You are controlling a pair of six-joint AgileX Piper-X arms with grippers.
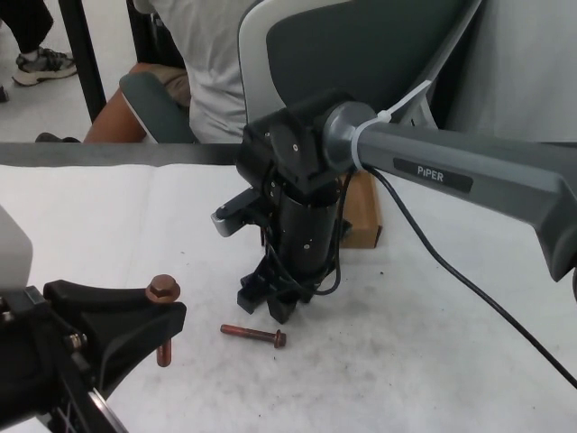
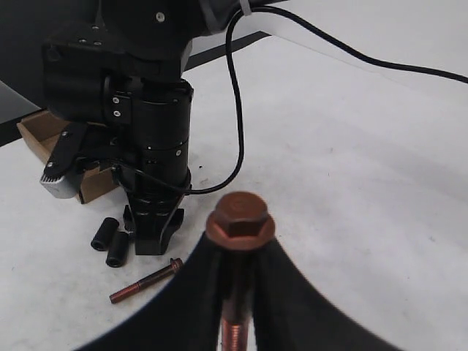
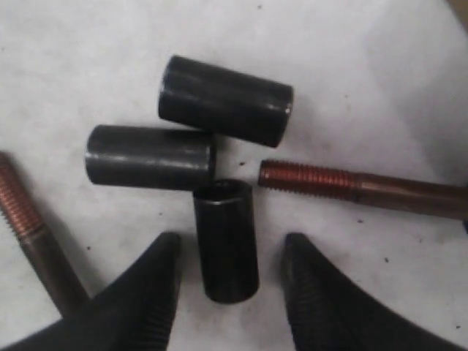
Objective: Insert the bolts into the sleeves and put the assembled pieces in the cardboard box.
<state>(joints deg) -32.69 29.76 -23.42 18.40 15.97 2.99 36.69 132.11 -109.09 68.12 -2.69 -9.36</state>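
My left gripper (image 1: 168, 317) (image 2: 238, 252) is shut on a copper bolt (image 2: 239, 219), held upright with its hex head on top, near the bench's front left. My right gripper (image 3: 232, 245) points down at the bench's middle, open, its fingers either side of a black sleeve (image 3: 225, 241) that lies on the table. Two more black sleeves (image 3: 225, 99) (image 3: 150, 156) lie just beyond it, touching each other. A second bolt (image 1: 254, 335) (image 2: 146, 281) lies flat near the right gripper (image 1: 275, 305). Threaded bolt shafts (image 3: 358, 188) (image 3: 29, 227) lie on both sides of the sleeves.
The cardboard box (image 1: 362, 215) (image 2: 40, 131) stands just behind the right arm, partly hidden by it. The arm's black cable (image 1: 451, 271) trails over the white table to the right. A person sits in a chair (image 1: 361, 54) beyond the far edge.
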